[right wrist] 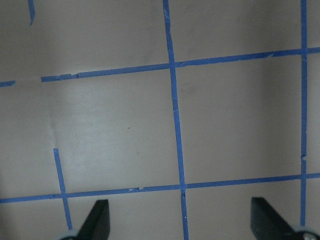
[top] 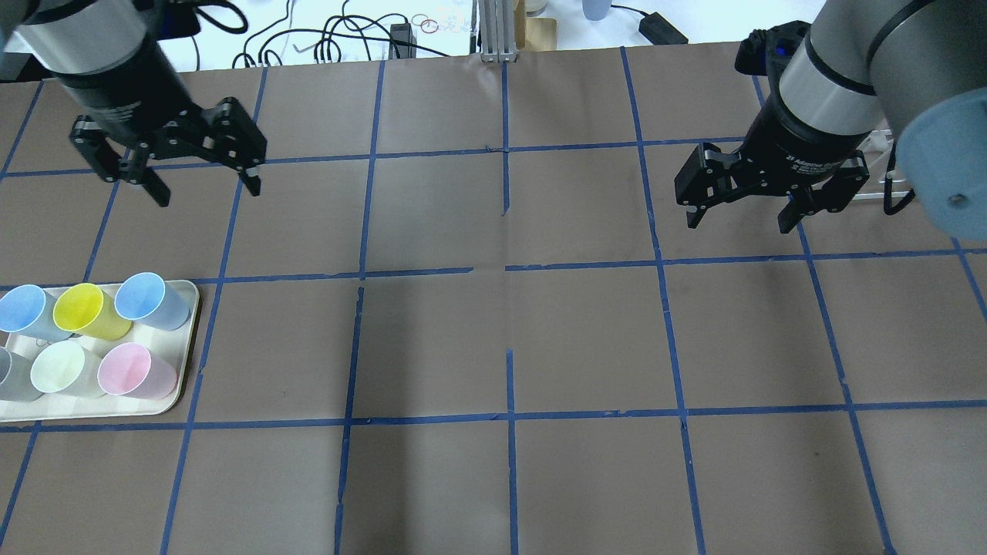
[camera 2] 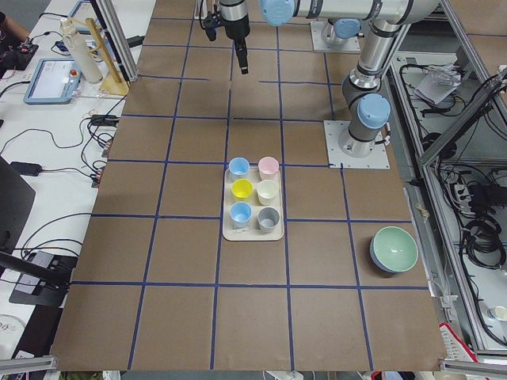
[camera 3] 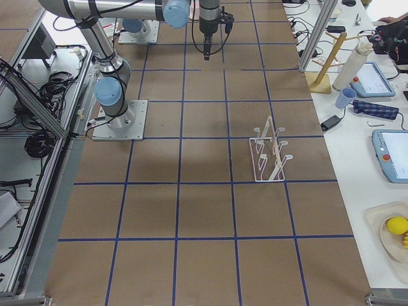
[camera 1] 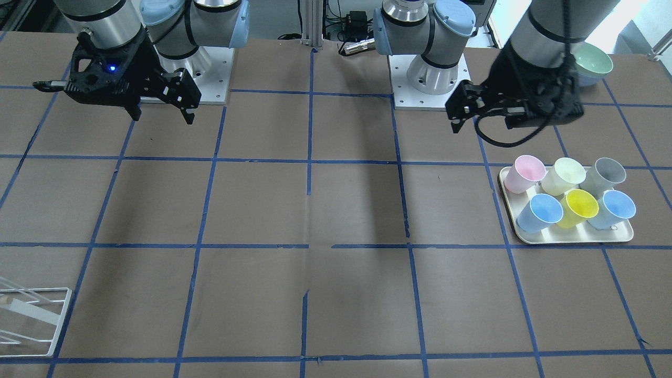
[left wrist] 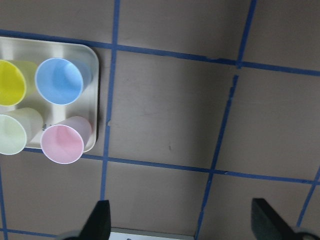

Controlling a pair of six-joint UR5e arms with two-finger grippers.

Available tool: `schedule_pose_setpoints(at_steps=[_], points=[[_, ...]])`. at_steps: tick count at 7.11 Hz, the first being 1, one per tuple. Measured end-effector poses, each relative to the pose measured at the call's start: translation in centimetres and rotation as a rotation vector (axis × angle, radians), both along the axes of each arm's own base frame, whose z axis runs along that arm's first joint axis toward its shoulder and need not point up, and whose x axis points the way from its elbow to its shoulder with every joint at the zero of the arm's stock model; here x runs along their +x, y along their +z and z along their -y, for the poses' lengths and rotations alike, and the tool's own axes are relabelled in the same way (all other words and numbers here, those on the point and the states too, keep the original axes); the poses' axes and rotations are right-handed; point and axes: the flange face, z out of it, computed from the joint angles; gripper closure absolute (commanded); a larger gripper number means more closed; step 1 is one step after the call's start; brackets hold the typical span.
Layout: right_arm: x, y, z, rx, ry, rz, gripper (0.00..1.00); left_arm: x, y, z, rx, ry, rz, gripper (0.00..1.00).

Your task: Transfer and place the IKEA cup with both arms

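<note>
**Table**: taped in a blue grid.

**Left gripper** and **right gripper**: both hang above the table, well apart. Each has its fingers spread wide, with nothing between them.

**Tray**: lies below the left gripper, off to its outer side, and holds six upright cups.

**Rack**: stands below and outward of the right gripper.

**Yellow cup**: stands in the tray, between two blue cups. In the overhead view it is in the row nearer the left gripper, apart from both grippers.
</note>
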Motion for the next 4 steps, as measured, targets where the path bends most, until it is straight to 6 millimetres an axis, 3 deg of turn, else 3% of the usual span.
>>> schedule_pose_setpoints(at_steps=[1,2,4], points=[[0.0,0.1,0.0,-0.001,-0.002,0.000,0.00,-2.3,-0.1,-0.8,-0.057,-0.030,0.002,0.01],[0.0,0.1,-0.1,0.000,-0.003,-0.001,0.00,-3.2,-0.4,-1.7,-0.093,-0.043,-0.001,0.00],[-0.1,0.1,-0.1,-0.001,-0.006,-0.001,0.00,-3.1,-0.3,-3.1,-0.129,-0.044,-0.007,0.00]])
